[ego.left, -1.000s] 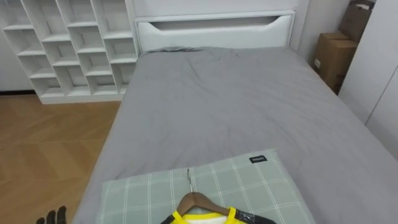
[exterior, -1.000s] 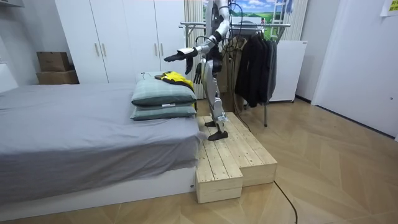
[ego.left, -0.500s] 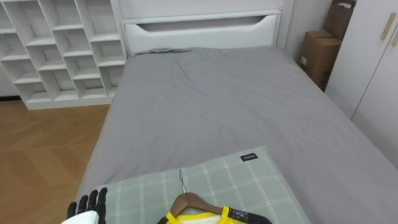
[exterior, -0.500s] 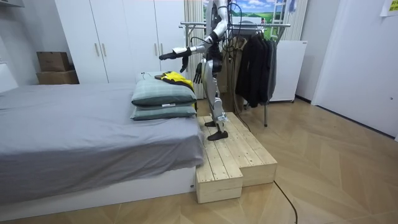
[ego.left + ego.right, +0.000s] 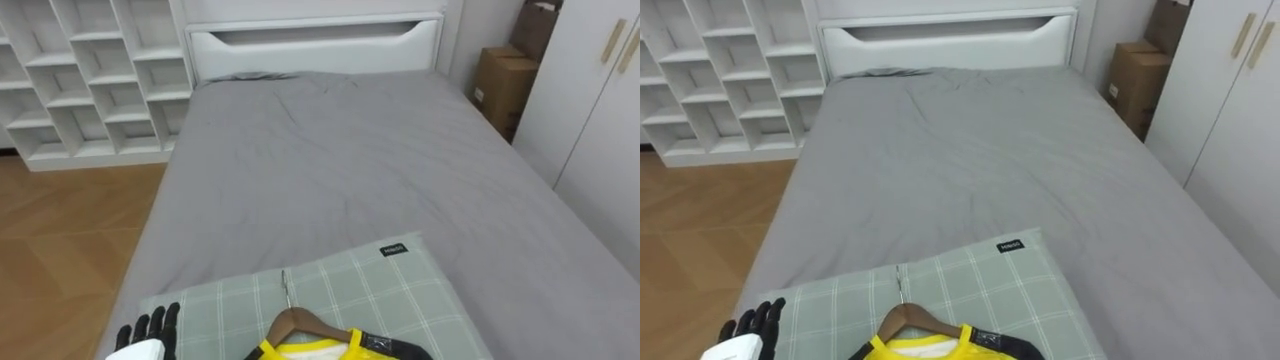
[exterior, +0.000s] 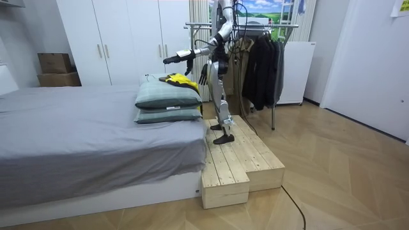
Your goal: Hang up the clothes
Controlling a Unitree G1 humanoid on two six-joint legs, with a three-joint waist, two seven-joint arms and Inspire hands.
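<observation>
A yellow garment (image 5: 300, 348) on a wooden hanger (image 5: 296, 322) lies on a green checked pillow (image 5: 385, 290) at the foot of the grey bed (image 5: 330, 170). The hanger's metal hook (image 5: 284, 288) points toward the headboard. My left hand (image 5: 146, 332) hovers open over the pillow's left edge, to the left of the hanger and apart from it. In the room view I stand on a wooden platform (image 6: 238, 163) facing the bed, with my left hand (image 6: 171, 59) stretched out above the garment (image 6: 179, 80). My right hand (image 6: 203, 75) hangs at my side.
Behind me stands a clothes rack (image 6: 255, 27) with dark clothes (image 6: 263, 64). White cubby shelves (image 5: 80, 80) are beyond the bed's left side, with wood floor (image 5: 60, 240) between. Cardboard boxes (image 5: 500, 85) and white wardrobe doors (image 5: 600, 110) are on the right.
My left hand has come forward to the pillow's left edge. The head view has swung slightly, so the whole picture shifted. Garment and hanger lie as before.
</observation>
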